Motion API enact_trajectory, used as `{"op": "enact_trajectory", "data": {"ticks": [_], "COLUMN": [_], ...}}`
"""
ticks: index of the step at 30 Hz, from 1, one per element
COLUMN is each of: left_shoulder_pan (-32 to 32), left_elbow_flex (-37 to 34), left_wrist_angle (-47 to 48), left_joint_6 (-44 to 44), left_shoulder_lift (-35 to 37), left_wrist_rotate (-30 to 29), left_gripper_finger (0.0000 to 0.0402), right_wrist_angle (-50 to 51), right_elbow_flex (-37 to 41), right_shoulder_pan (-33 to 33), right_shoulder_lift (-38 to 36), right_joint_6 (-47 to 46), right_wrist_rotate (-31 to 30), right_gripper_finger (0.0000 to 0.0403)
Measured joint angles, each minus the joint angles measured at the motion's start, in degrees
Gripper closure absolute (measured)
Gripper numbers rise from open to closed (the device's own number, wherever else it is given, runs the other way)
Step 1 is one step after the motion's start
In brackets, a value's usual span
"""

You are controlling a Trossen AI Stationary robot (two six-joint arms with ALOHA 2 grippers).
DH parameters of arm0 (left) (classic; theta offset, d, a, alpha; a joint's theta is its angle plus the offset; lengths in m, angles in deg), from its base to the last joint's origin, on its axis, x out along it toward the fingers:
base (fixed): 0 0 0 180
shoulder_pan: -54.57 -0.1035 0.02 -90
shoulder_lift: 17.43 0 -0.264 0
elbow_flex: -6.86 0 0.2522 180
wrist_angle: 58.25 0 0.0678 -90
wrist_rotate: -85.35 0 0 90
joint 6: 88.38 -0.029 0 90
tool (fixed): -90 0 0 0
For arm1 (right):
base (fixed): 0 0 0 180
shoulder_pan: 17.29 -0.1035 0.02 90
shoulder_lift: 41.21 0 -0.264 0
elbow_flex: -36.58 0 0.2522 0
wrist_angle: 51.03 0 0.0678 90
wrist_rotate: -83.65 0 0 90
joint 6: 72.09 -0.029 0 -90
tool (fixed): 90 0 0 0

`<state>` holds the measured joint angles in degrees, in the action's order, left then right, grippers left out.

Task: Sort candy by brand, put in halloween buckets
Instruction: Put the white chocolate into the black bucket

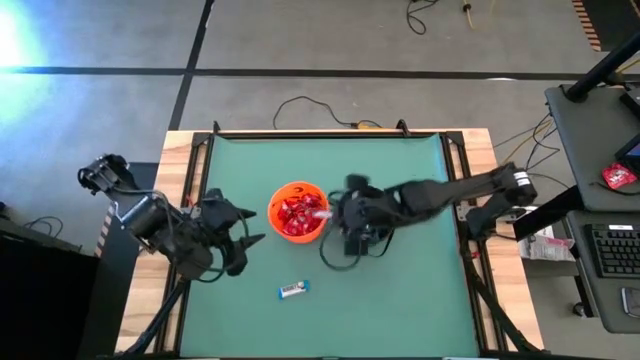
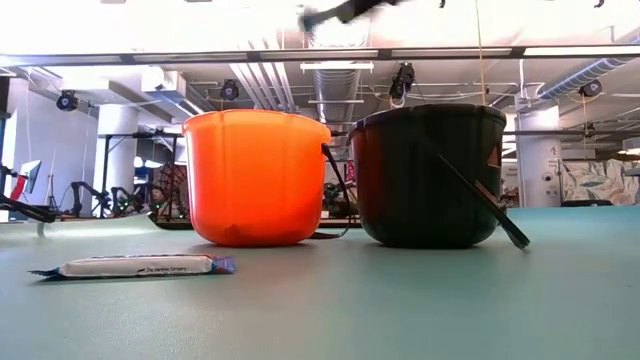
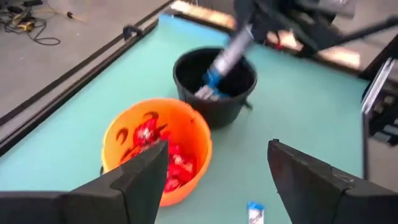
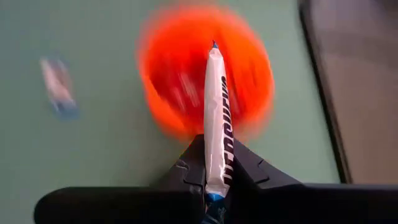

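Note:
The orange bucket (image 1: 298,212) (image 2: 258,180) (image 3: 155,149) stands mid-table, holding red packets (image 3: 171,163). The black bucket (image 2: 428,175) (image 3: 214,84) stands just right of it; in the high view my right arm covers it. My right gripper (image 1: 350,215) (image 4: 214,162) hovers above the black bucket, shut on a white-and-blue bar (image 3: 225,59). A second white-and-blue bar (image 1: 293,290) (image 2: 135,266) (image 4: 57,87) lies flat on the mat nearer the near edge. My left gripper (image 1: 240,245) (image 3: 217,186) is open and holds nothing, left of the orange bucket. My right gripper pinches the white-and-blue bar between its two fingers at one end (image 4: 216,177), with the fingers running along the bar. The rest of the bar sticks out past the fingertips. It is lifted clear and slants down over the black bucket's mouth, free end (image 3: 208,87) lowest.
The green mat is framed by wooden table edges (image 1: 190,160). A black cable (image 1: 300,105) lies beyond the far edge. The black bucket's thin handle (image 2: 480,195) hangs down to the mat on its right side. Bare mat stretches along the near side around the lone bar.

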<state>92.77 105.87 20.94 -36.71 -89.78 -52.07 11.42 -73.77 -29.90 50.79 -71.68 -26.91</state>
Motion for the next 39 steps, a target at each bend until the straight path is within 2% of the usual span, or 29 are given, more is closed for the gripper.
{"op": "enact_trajectory", "data": {"ticks": [5, 8, 12, 16, 19, 23, 28, 39], "left_shoulder_pan": [0.0, 0.0, 0.0, 0.1, 0.3, 1.1, 1.3, 2.1], "left_elbow_flex": [-6.2, -10.5, -15.4, -17.4, -18.0, -18.5, -19.3, -19.4], "left_wrist_angle": [-0.4, -1.9, -6.1, -7.3, -7.4, -8.5, -14.1, -16.9], "left_joint_6": [0.4, 1.3, 2.1, 4.0, 4.4, 5.5, 6.1, 5.4], "left_shoulder_lift": [-1.2, -2.4, -5.0, -8.1, -10.4, -12.4, -13.9, -17.8], "left_wrist_rotate": [2.0, 3.3, 6.6, 11.5, 14.5, 15.3, 16.6, 16.6], "left_gripper_finger": [0.0139, 0.0139, 0.0139, 0.0139, 0.0138, 0.0138, 0.0138, 0.0138], "right_wrist_angle": [24.1, 29.8, 28.7, 25.7, 22.1, 17.8, 12.8, 12.3], "right_elbow_flex": [1.0, 3.8, 9.2, 15.3, 19.6, 23.4, 25.7, 23.4], "right_shoulder_pan": [5.4, 8.4, 11.4, 13.5, 14.4, 15.1, 15.1, 14.5], "right_shoulder_lift": [-2.1, -2.4, -2.7, -2.3, -2.3, -2.3, -2.3, -2.9], "right_joint_6": [-11.8, -14.1, -13.4, -12.9, -13.1, -13.5, -14.6, -14.9], "right_wrist_rotate": [3.5, 7.9, 13.5, 20.0, 21.1, 23.3, 23.5, 18.9], "right_gripper_finger": [0.0379, 0.0379, 0.038, 0.038, 0.038, 0.038, 0.0368, 0.0263]}}
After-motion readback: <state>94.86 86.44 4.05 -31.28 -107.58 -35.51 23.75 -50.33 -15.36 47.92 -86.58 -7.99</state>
